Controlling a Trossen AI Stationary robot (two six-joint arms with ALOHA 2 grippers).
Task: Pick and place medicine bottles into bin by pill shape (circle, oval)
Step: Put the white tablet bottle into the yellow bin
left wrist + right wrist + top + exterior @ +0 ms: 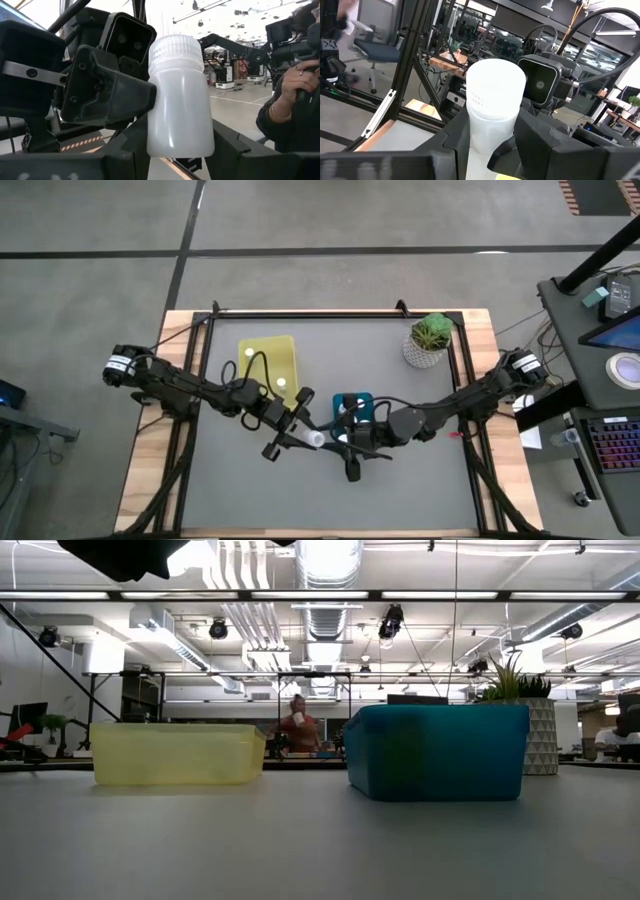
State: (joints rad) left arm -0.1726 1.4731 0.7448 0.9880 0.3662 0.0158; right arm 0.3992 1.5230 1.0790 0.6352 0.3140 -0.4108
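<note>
Closest to us, filling both wrist views, is a white medicine bottle (180,100) with a ribbed white cap, held in the air between our two hands above the counter (330,490), just beside the teal bin (362,400). Going by size: the grey counter carries the yellow bin (270,360) on our left side, the smaller teal bin near the middle, and a potted plant (430,340) at the far right corner. Our left hand (285,438) pinches the bottle's body. Our right hand (345,442) sits against the capped end; we cannot tell whether its fingers have pressed home. We judge the bottle light, stiff and smooth-walled, so slippery along the body; the ribbed cap offers the surer hold. A person shows beyond the counter.
</note>
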